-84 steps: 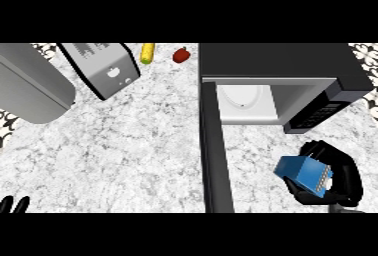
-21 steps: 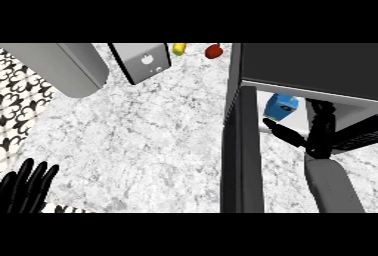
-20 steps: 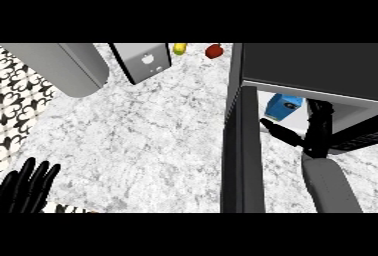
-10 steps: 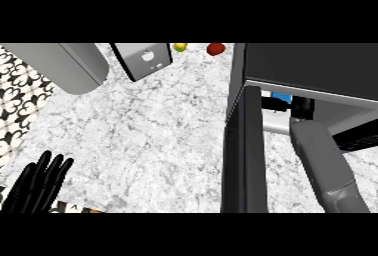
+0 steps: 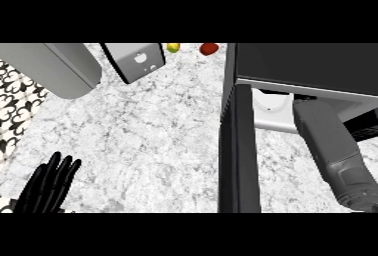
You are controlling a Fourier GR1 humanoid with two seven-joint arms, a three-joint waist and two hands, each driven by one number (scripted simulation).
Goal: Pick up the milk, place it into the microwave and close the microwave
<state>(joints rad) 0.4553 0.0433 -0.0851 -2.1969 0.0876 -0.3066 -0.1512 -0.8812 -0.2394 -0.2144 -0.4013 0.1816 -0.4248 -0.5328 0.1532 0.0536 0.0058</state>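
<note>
— Where's the milk now?
— Hidden; your right forearm (image 5: 330,145) reaches inside the microwave (image 5: 310,67), hand unseen, grip unknowable.
— Handling?
— Likely a light, stiff carton; hold its flat sides. Your left hand (image 5: 46,186) rests open, far left of the door (image 5: 238,150).

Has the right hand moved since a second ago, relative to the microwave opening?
Yes. A second ago it showed in the microwave opening by the milk; now only the right forearm shows, reaching deeper into the opening past the open door, hand hidden.
</note>
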